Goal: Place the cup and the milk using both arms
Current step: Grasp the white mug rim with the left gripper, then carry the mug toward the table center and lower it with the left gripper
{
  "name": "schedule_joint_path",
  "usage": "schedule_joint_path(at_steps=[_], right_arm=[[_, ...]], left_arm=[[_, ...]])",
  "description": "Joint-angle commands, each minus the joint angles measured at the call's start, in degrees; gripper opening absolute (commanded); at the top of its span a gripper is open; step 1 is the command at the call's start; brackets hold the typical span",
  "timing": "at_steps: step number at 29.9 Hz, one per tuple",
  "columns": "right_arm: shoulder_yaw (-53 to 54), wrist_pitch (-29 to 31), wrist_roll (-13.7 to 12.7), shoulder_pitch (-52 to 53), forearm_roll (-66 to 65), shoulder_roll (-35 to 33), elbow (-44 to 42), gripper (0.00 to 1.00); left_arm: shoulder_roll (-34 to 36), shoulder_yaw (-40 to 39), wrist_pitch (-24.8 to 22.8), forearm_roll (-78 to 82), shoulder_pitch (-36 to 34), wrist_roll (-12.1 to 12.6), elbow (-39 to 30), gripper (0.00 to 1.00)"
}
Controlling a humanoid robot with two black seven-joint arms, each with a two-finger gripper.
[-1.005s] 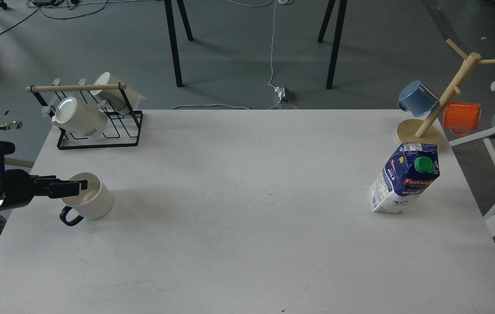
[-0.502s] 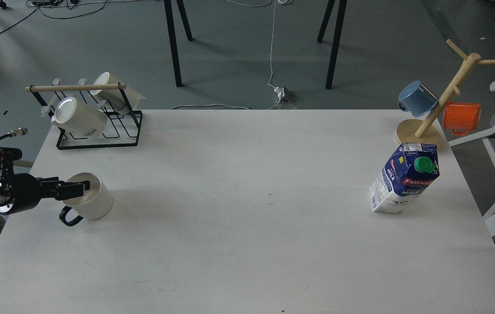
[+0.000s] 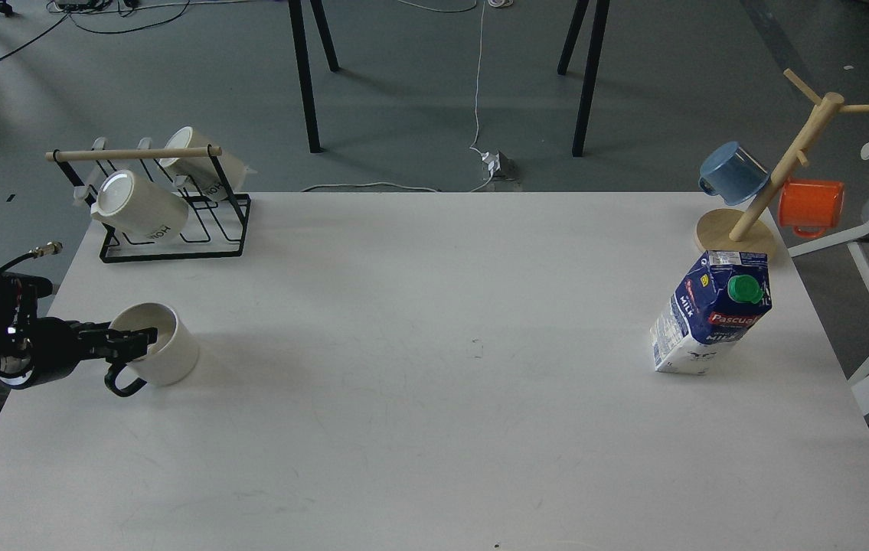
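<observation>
Here the cup (image 3: 157,353) stands upright on the desk (image 3: 434,428), far to the left of the milk (image 3: 712,312), its black handle turned toward the near edge. The left pincer (image 3: 137,337) reaches in from the left and overlaps the cup's rim; whether its fingers are spread or closed cannot be told. The milk stands upright just in front of the wooden mug tree (image 3: 771,184). The right pincer is out of sight.

"Pascual" and "MILK" on the milk carton (image 3: 712,321); "HOM" upside-down on cream mug (image 3: 139,208).
</observation>
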Motion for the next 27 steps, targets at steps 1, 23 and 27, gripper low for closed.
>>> schedule_joint_path(at_steps=[1, 23, 27], right_arm=[[0.42, 0.0, 0.0, -0.33, 0.0, 0.0, -0.01, 0.99], [0.6, 0.0, 0.08, -1.39, -0.09, 0.09, -0.45, 0.99], [0.6, 0.0, 0.08, -1.39, -0.09, 0.18, -0.62, 0.99]], left_arm=[[0.06, 0.02, 1.68, 0.0, 0.42, 0.0, 0.0, 0.44], [0.15, 1.69, 4.07, 0.0, -8.08, 0.0, -6.33, 0.0], [-6.07, 2.04, 3.02, 0.0, -13.98, 0.0, -6.94, 0.01]])
